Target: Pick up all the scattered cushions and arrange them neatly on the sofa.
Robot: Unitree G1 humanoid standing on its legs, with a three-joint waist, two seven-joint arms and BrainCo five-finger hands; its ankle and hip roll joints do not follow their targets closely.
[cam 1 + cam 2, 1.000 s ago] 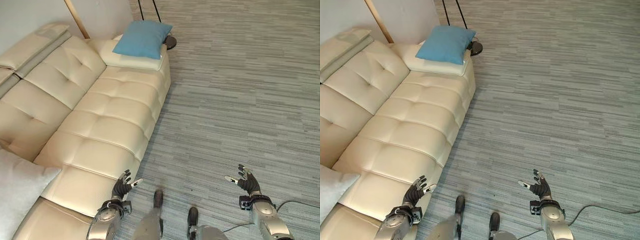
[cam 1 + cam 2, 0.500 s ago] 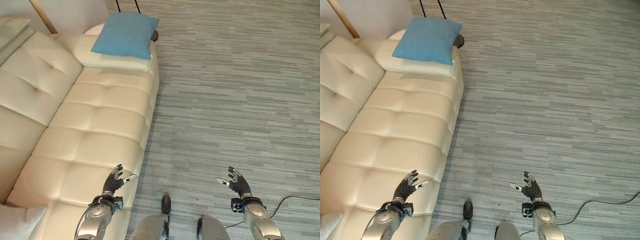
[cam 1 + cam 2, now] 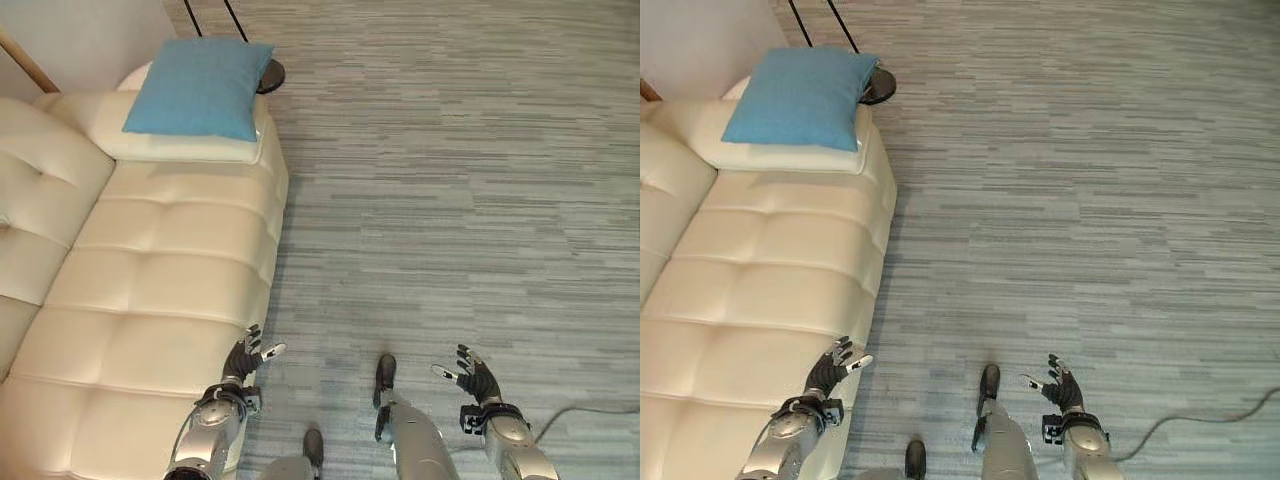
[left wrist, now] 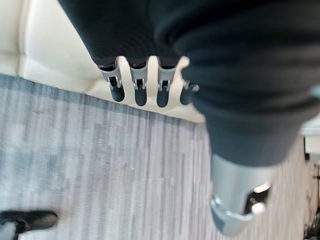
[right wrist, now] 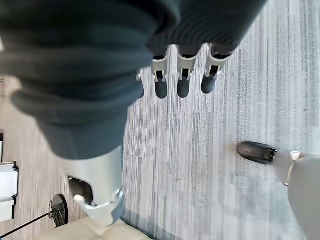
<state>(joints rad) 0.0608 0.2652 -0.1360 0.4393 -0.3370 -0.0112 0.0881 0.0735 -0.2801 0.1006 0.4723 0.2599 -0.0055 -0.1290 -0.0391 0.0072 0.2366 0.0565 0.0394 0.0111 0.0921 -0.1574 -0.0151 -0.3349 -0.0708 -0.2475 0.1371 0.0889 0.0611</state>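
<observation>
We see the cream sofa (image 3: 150, 290) filling the nine o'clock side of the grey floor (image 3: 450, 200), its back and near end cut off so any other cushions there are hidden from us. The blue cushion (image 3: 195, 88) lies flat on the far armrest at eleven o'clock, apparently already tidied, with a dark lamp base (image 3: 268, 72) just behind it. Our left hand (image 3: 243, 358) at seven o'clock and right hand (image 3: 472, 376) at five hang spread and empty, probably because nothing is within reach.

head stereo pair looking down, sharing sofa (image 3: 150, 290), wrist cameras near floor (image 5: 200, 150)
</observation>
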